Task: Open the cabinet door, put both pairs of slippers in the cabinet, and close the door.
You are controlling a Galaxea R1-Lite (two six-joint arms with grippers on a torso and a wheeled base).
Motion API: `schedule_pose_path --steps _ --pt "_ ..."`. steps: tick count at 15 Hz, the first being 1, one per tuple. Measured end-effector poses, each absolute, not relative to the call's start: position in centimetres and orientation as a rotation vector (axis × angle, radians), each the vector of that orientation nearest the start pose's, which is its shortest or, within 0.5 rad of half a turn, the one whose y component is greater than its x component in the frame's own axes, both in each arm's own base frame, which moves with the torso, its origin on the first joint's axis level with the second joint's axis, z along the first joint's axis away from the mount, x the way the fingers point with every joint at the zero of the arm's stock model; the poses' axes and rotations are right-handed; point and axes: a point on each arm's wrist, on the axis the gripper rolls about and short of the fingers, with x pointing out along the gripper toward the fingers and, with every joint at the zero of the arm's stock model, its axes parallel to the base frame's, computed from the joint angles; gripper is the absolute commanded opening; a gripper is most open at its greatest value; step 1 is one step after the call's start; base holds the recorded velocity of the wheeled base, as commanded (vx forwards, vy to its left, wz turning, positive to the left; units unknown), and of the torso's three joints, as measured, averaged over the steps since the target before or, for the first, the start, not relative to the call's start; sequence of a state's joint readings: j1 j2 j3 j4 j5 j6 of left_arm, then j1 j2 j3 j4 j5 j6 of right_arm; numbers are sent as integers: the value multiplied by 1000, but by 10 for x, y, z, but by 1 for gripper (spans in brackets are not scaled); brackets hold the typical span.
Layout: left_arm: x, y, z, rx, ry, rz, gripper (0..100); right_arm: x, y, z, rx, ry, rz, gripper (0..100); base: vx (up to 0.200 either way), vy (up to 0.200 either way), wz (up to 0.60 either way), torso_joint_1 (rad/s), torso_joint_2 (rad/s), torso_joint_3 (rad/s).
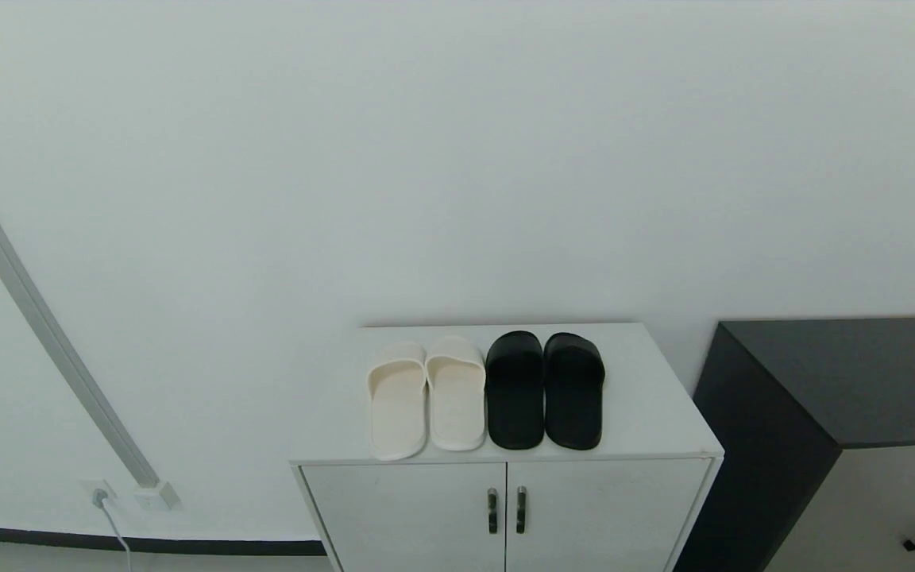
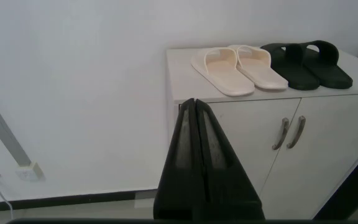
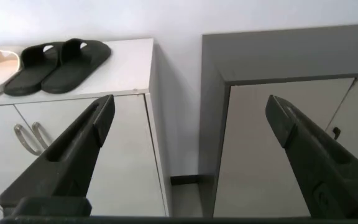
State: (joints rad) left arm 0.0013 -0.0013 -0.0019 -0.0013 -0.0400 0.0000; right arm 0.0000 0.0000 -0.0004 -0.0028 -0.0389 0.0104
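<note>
Two doors, both closed, form the front of the low white cabinet (image 1: pixel 664 401), and the opening move turns on the pair of slim upright metal handles (image 1: pixel 507 510) flanking the centre seam. Their long axes run vertically, so a gripper would need to close across them from the sides.

The left gripper (image 2: pixel 195 102) has its black fingers pressed together and holds nothing. It sits off the cabinet's left front corner, with the handles ahead and to the robot's right. The right gripper (image 3: pixel 190 102) is spread wide and empty. It faces the gap between the white cabinet and the dark grey cabinet (image 1: pixel 775 445), with the handles to the robot's left. Which arm is nearer the handles cannot be settled from these views, though the right one, being open, is probably the readier.

On the cabinet top, the pair of cream moulded slippers (image 1: pixel 434 397) lies just beside the pair of black moulded slippers (image 1: pixel 537 393), cream on the robot's left. All four point toes to the wall, with heels near the front edge.

The plain pale wall (image 1: pixel 426 159) stands behind, carrying a slanting grey conduit (image 1: pixel 28 310) that runs down to a socket (image 1: pixel 98 494).
</note>
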Motion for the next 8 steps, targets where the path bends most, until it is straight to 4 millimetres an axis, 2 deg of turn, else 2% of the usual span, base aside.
schedule_pose_path --steps 5,7,8 --pt "-23 -1 76 3 -4 -39 0 -23 0 76 8 1 -21 100 0 0 0 0 0 0" --pt "-23 -1 76 12 -4 -38 0 -24 0 93 38 -18 -13 100 0 0 0 0 0 0" --pt "-23 -1 76 16 -5 -38 0 -26 0 110 68 -32 -3 100 0 0 0 0 0 0"
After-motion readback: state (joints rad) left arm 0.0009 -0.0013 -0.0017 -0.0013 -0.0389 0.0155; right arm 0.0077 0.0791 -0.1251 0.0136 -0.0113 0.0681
